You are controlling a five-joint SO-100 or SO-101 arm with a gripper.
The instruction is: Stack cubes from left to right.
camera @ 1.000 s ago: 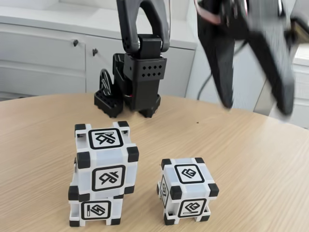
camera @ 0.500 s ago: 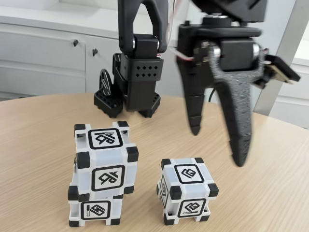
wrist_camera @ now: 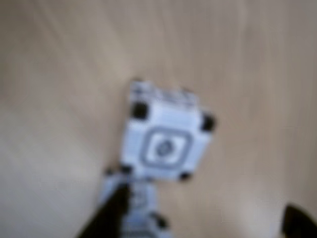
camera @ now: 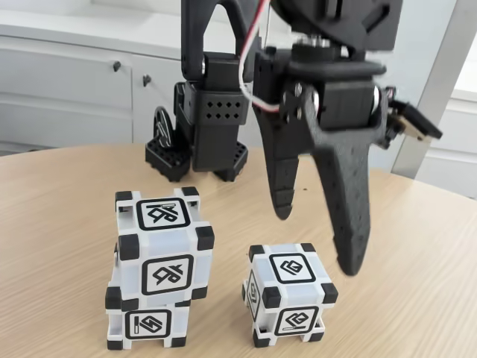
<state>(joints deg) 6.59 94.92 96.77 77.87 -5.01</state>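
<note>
Pincer [camera: 317,240]: jaws spread, empty; it has swung in and dropped lower within the last second.
Single cube [camera: 288,294]: on the surface just below the pincer, untouched.
Two-cube stack [camera: 159,268]: left of the pincer in the fixed view, unchanged.
Meaning: grasp of the last cube looks imminent.

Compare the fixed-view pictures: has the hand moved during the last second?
Yes. The hand has swung left and lower, from the upper right towards the single cube, judged against the unmoved arm base.
</note>
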